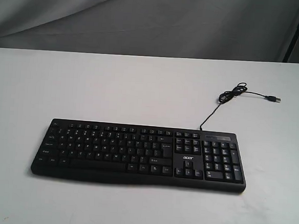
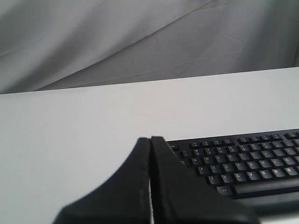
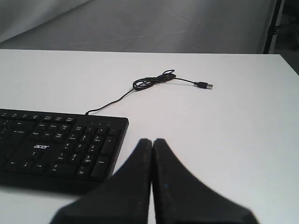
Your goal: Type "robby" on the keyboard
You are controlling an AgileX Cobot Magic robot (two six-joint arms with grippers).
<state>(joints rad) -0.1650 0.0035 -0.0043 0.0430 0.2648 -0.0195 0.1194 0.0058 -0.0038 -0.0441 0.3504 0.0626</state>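
On the table (image 1: 141, 86), toward six o'clock, lies the keyboard (image 1: 141, 155). It looks stiff, light and likely to slide, so keys want pressing straight down, not grasping. Left claw (image 2: 150, 140) and right claw (image 3: 152, 141) are each pressed together. The cable (image 1: 233, 93) trails toward one o'clock.

keyboard (image 2: 243, 163) cut off by both wrist views' edges, exterior-view key legends (image 1: 111, 146) too small to read
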